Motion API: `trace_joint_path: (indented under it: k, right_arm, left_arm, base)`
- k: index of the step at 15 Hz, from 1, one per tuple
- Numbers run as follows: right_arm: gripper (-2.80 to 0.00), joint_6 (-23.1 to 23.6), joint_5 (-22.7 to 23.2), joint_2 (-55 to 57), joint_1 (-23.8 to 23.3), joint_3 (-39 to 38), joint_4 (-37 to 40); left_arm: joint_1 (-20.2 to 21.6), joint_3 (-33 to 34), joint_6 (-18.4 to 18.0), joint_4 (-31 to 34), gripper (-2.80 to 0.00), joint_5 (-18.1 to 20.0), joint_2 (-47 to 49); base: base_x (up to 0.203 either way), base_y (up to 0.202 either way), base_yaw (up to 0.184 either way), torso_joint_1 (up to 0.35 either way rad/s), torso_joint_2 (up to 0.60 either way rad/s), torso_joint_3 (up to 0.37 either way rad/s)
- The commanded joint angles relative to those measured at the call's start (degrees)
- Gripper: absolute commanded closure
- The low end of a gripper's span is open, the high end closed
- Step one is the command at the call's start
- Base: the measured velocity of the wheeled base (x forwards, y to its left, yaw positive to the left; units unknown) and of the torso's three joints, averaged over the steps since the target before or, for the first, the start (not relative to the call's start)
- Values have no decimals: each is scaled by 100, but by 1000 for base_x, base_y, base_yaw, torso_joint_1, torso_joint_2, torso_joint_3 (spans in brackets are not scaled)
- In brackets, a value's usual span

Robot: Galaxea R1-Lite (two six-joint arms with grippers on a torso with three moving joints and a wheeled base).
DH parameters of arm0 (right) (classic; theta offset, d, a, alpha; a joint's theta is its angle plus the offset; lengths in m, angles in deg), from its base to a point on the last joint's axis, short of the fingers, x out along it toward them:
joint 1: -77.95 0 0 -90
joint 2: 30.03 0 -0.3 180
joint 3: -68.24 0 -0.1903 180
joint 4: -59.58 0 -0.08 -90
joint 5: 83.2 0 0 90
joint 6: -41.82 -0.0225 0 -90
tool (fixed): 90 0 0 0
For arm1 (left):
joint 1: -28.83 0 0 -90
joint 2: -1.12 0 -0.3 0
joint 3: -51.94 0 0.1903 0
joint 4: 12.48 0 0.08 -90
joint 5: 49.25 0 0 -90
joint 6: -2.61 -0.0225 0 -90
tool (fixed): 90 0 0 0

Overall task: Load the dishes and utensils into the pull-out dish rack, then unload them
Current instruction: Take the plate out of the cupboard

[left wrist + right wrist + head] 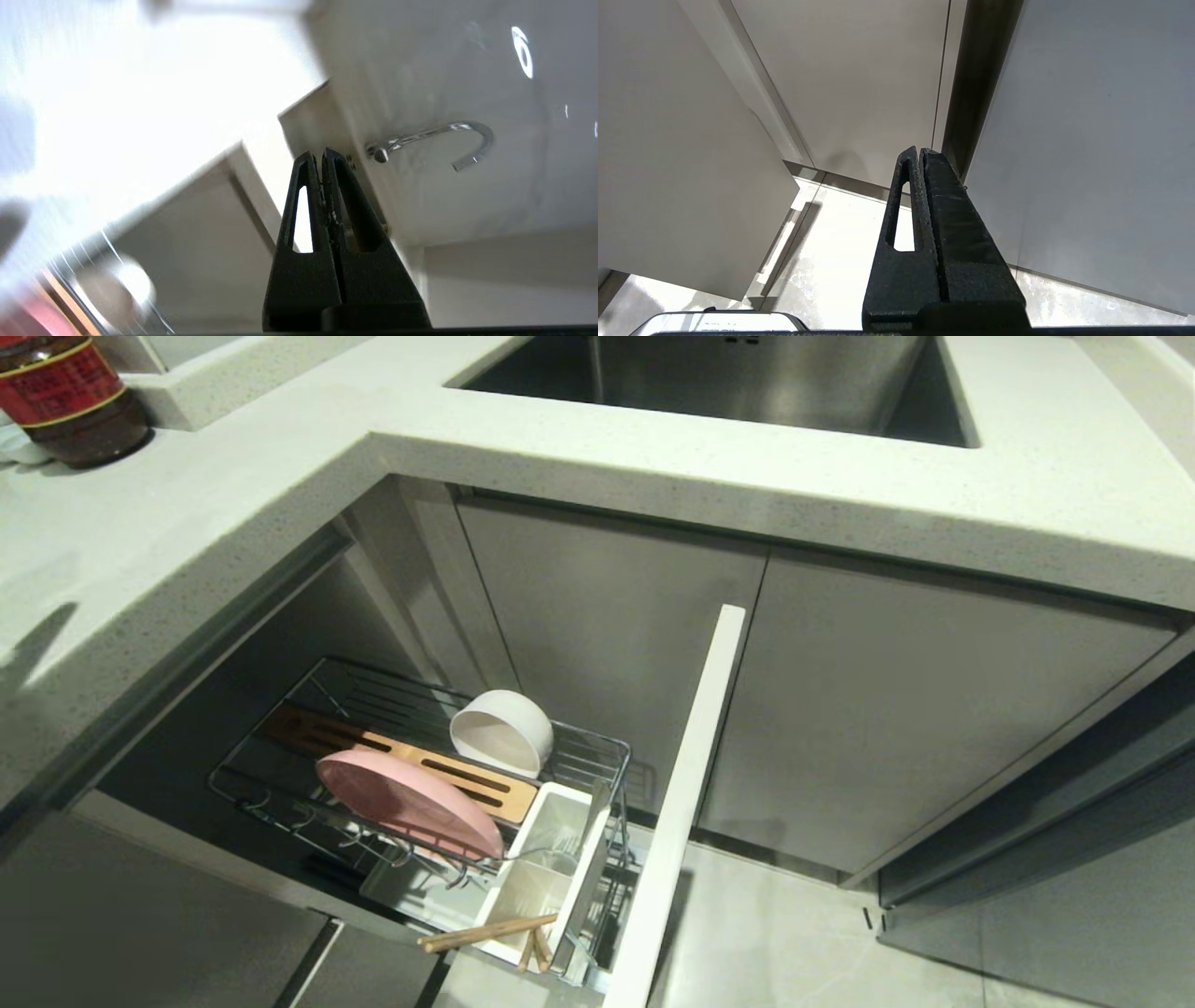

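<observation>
Pink plate [406, 803] in rack [597, 747] | left fingers [322, 161] closed, empty, apart

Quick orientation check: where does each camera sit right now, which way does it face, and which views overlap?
Head view: looks down at the pull-out dish rack under the sink; no arm visible.
Left wrist view: behind the shut left gripper, about level, with a faucet in view.
Right wrist view: behind the shut right gripper, facing cabinet doors.
Shared: the head and left wrist views both catch the rack.

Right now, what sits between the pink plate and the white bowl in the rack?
In the head view, the slotted wooden strip runs between the pink plate and the white bowl; nothing else lies there.
</observation>
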Motion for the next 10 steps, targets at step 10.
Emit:
trace_joint_path:
  k: [10]
  right_arm:
    - [0,0,0,5,2,-149,-6]
  left_arm:
    - [2958,1617,-3143,1615,0,3654,-3209]
  base:
    - [0,0,0,0,0,0]
